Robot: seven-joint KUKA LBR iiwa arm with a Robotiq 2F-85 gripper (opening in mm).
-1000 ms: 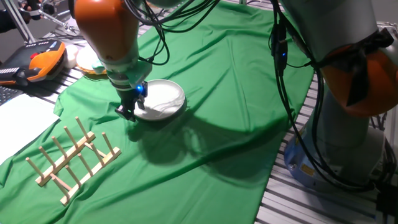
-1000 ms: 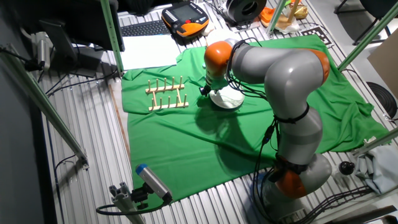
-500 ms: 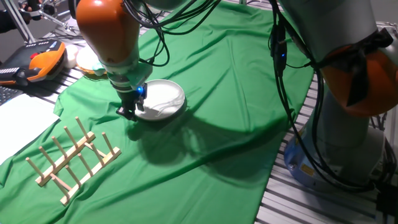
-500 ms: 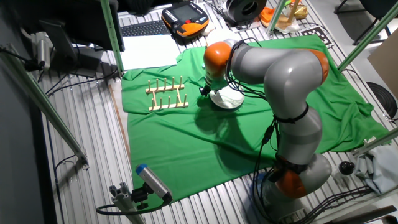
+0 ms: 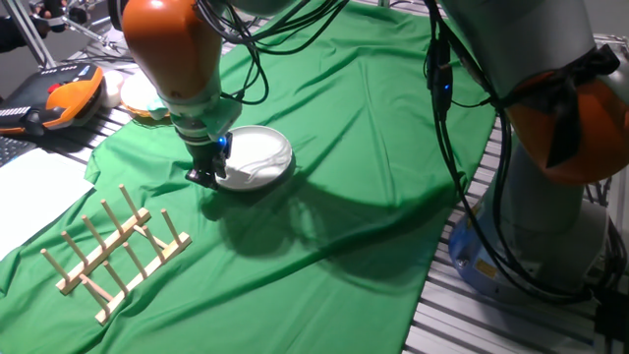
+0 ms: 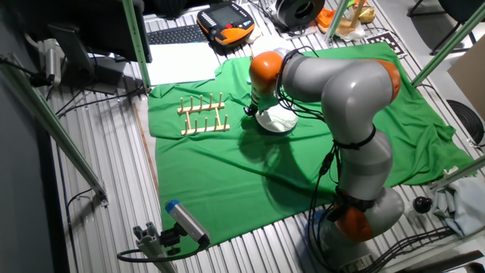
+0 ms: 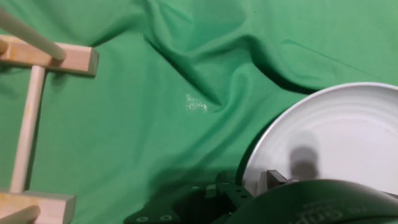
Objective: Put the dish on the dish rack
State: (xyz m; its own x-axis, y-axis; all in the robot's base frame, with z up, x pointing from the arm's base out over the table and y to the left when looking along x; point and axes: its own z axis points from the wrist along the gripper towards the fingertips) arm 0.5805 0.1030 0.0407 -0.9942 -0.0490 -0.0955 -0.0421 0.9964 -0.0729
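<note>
Green cloth is covering the counter. Jaws are straddling the near rim of the dish; whether they are gripping, cannot tell. Dish is resting apart from the dish rack: lift and placement remaining.

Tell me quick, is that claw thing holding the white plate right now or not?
Gripper: at the near rim of the dish, fingers astride the edge; whether they are clamped on it cannot be told.
</note>
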